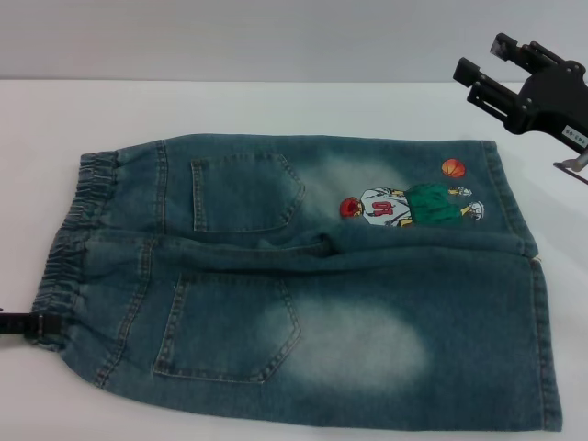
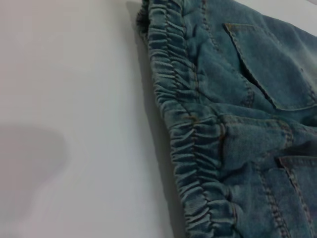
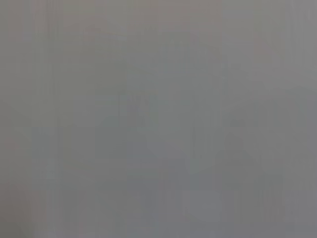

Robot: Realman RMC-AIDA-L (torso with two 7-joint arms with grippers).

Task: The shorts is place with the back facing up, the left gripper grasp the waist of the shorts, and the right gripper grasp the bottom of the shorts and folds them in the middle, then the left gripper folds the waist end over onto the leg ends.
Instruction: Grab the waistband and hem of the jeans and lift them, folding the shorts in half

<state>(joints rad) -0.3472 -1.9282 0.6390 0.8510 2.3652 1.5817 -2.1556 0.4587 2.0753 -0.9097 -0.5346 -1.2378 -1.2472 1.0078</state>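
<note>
Denim shorts (image 1: 303, 276) lie unfolded, back up; left claw (image 1: 20, 326) nears the waistband (image 1: 64, 248), seemingly not yet pinching, right claw (image 1: 505, 69) spread above.

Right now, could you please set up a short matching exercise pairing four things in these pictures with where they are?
Things:
1. elastic waistband
2. cartoon patch
3. right gripper
4. left gripper

Places:
A. raised above the table, beyond the leg ends
B. on the far leg of the shorts
C. the shorts' left end
D. beside the waistband's near corner

Pairs: 1-C, 2-B, 3-A, 4-D
</note>
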